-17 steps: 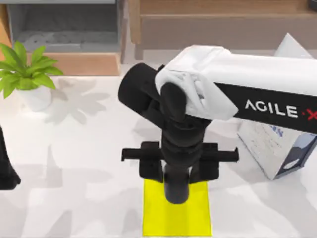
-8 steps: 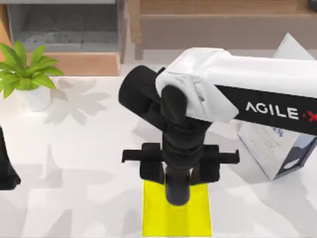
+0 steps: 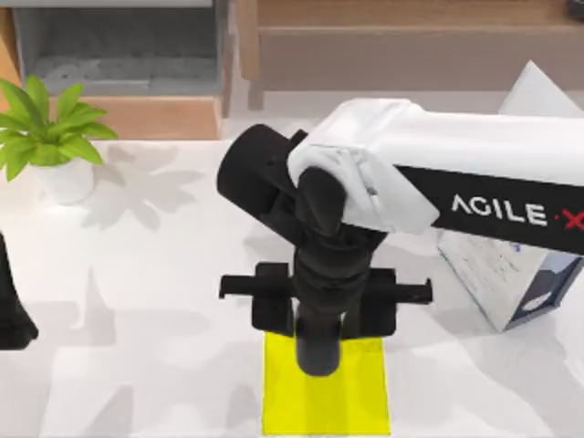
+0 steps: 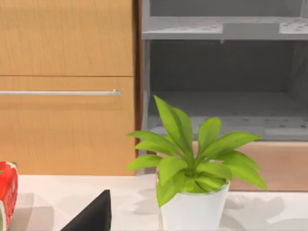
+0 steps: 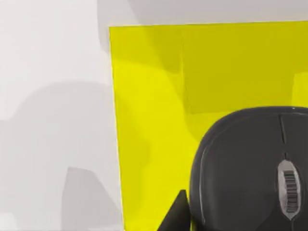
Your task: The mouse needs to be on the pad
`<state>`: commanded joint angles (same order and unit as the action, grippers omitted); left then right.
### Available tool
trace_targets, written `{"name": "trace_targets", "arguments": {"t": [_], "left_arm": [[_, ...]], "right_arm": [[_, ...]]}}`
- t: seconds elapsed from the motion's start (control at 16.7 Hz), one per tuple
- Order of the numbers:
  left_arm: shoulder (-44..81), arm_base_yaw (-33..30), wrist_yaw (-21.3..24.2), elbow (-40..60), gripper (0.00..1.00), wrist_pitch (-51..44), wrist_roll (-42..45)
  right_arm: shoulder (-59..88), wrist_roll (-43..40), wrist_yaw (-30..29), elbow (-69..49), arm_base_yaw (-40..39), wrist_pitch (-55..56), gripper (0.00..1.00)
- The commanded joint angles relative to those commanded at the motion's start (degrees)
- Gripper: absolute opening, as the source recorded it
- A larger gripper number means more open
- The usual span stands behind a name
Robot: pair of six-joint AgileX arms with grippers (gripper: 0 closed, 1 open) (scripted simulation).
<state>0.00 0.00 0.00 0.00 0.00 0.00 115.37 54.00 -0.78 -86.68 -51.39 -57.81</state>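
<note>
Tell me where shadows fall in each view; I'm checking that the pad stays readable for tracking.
Top view: the right arm casts soft grey shadows on the table beside the pad. Right wrist view: darker shadow patches cross the pad around the mouse. Left wrist view: the plant throws a faint shadow behind it.

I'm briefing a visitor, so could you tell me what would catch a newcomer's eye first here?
The right arm reaches across the table's middle, its gripper above the yellow pad at the near edge. In the right wrist view, a dark mouse sits over that pad. A potted plant stands far left.
</note>
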Motion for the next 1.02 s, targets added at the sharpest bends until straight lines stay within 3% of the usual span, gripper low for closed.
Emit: {"name": "trace_targets", "arguments": {"t": [0.84, 1.02], "left_arm": [[0.0, 0.0, 0.0, 0.0, 1.0, 0.0, 0.0], [0.0, 0.0, 0.0, 0.0, 1.0, 0.0, 0.0]], "right_arm": [[2.47, -0.05, -0.09, 4.49, 0.01, 4.34, 0.0], [2.47, -0.05, -0.09, 4.49, 0.01, 4.34, 0.23]]}}
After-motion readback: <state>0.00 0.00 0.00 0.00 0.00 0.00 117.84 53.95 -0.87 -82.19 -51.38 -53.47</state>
